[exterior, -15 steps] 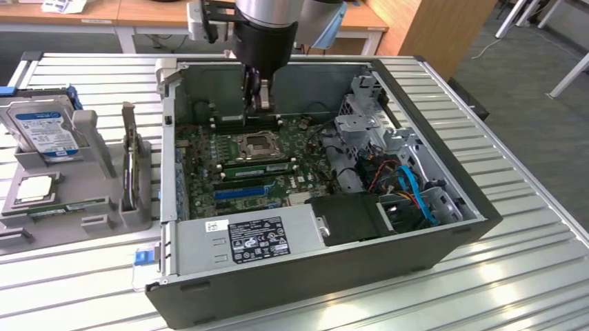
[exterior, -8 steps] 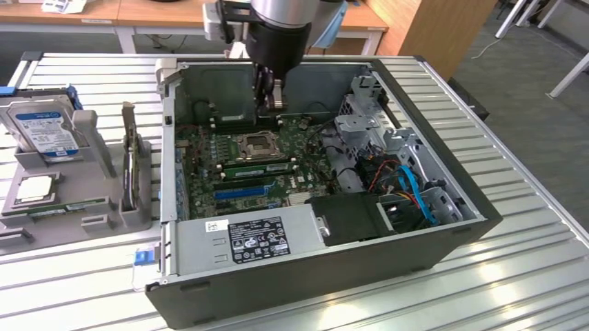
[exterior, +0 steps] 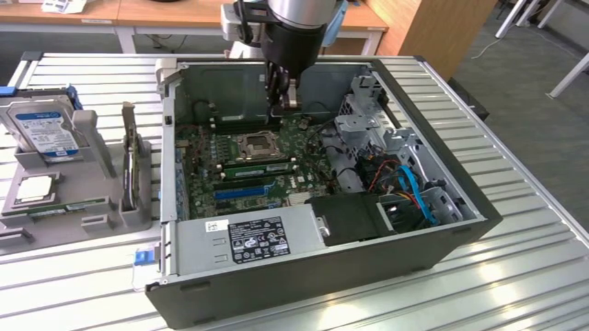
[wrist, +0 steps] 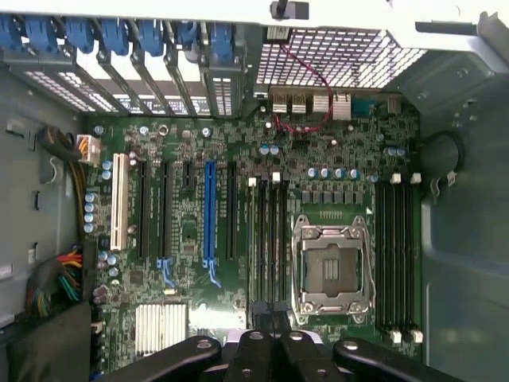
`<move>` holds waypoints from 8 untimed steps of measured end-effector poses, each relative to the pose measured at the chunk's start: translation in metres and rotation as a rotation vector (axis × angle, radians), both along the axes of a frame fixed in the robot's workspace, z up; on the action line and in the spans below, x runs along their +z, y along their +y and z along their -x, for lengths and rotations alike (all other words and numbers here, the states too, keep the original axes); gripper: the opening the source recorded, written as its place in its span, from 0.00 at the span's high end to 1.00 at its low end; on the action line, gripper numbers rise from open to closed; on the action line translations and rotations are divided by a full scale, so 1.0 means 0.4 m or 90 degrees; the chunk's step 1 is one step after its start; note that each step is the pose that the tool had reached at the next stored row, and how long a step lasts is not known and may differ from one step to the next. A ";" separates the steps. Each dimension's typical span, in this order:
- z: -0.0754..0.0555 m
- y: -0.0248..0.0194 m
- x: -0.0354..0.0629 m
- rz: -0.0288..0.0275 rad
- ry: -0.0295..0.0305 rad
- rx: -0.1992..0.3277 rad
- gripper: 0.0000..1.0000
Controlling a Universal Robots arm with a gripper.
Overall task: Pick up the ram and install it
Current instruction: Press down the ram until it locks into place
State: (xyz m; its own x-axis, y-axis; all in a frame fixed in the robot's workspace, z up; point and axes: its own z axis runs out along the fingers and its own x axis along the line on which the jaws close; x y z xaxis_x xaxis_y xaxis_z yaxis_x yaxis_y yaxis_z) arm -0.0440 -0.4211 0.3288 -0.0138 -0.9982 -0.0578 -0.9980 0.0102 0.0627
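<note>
Gripper (wrist: 269, 322) linkage sits nearest the wrist camera, jaws clenched tight, nothing seen between them. From the exterior view the gripper (exterior: 287, 103) hangs inside the open computer case (exterior: 442, 227), above the motherboard (exterior: 207, 148) and clear of it, over the far row of memory slots (wrist: 395, 255) just past the CPU socket (exterior: 258, 145). The socket (wrist: 330, 267) is latched and empty-looking, with a second row of black slots (wrist: 270, 239) on its other side. Beyond those run the expansion slots, one blue (wrist: 209, 215), one white (wrist: 119, 211), and a finned heatsink (wrist: 159, 326).

The power supply (exterior: 253, 238) fills the case's near corner. The drive cage (exterior: 368, 117) and the blue cables (exterior: 418, 193) crowd the exterior view's right side.

The ram (exterior: 69, 207) lies flat in the grey holder (exterior: 92, 224) on the slatted table (exterior: 83, 69), well apart from the gripper at the exterior view's left; the case's side wall (exterior: 167, 138) stands between them. In the same holder: a hard drive (exterior: 41, 131) propped up, a CPU chip (exterior: 37, 187), and a dark expansion card (exterior: 129, 158) standing on edge just beside the case.
</note>
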 end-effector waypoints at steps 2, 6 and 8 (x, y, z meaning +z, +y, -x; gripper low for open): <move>0.000 0.000 0.000 0.0000 0.0000 0.000 0.90; 0.000 0.000 0.000 0.0000 0.0000 0.000 0.90; 0.000 0.000 0.000 -0.0001 0.0000 0.000 0.90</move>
